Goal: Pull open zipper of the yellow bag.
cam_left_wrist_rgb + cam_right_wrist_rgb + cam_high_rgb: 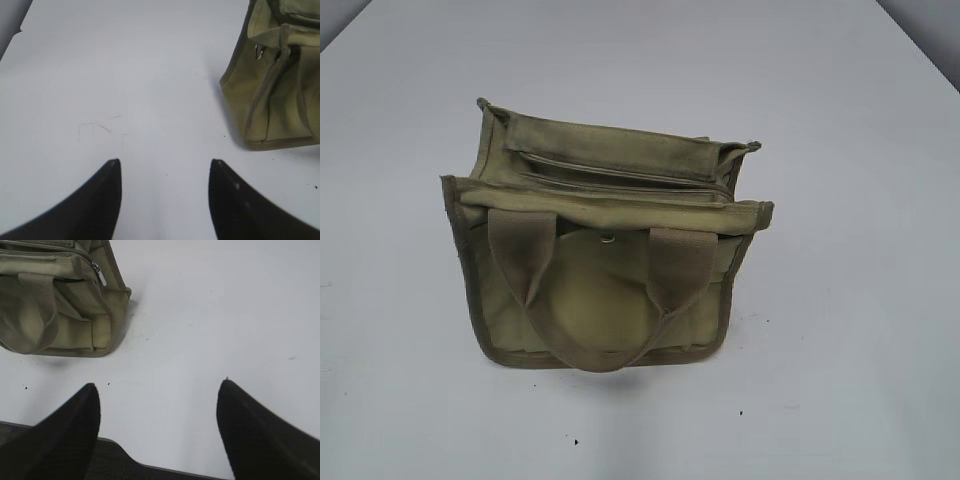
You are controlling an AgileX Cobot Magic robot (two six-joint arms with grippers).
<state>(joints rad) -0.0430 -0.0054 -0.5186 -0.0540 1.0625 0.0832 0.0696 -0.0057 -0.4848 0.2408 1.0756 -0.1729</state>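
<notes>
I saw the yellow bag [600,290] upright on the desk [840,350], zipper [620,178] untouched; both grippers' fingers [105,200] [75,430] were spread, holding nothing.

We see the bag [600,290] in plain olive-yellow canvas, no pattern, with darker olive trim [457,250] along its edges and handles [525,260] of a duller khaki webbing. The zipper [620,180] tape matches the olive (its pull [98,273] is shiny silver). The tabletop [840,300] is plain white with a few tiny dark specks near its front edge. Both grippers' fingers [102,200] are black.
</notes>
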